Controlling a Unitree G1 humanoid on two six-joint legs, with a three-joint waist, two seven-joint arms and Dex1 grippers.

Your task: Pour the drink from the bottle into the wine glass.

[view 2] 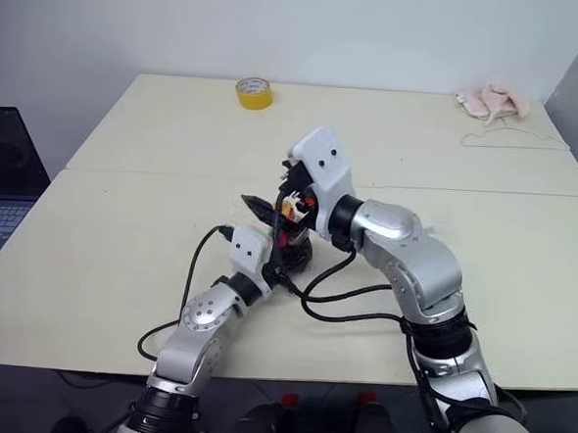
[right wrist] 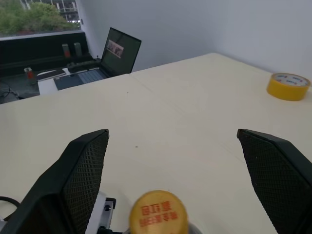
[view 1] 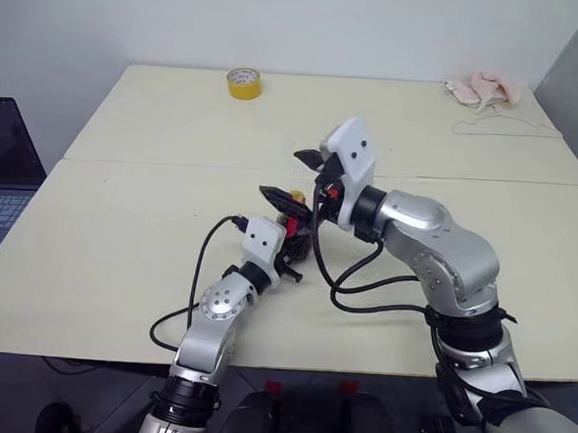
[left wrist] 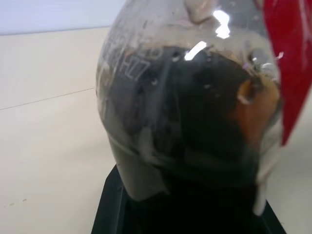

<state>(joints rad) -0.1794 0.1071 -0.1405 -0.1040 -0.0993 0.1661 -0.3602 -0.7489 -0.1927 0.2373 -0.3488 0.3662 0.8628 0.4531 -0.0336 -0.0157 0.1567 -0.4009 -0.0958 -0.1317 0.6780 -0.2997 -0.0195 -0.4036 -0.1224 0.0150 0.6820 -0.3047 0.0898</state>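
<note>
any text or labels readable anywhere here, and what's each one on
Bottle cap: two rows of red characters printed on the orange-yellow top, too blurred to read.
Bottle: raised lettering moulded into the clear plastic shoulder, not legible; the red neck label shows no readable print.
Yellow tape roll: small marks on its inner ring, too small to read.
Laptop: screen lit, nothing legible.

Small clear ribbed plastic bottle [left wrist: 190, 97] w/ dark cola-like drink [left wrist: 204, 122], orange-yellow cap [right wrist: 158, 213] on, upright mid-table.
</note>
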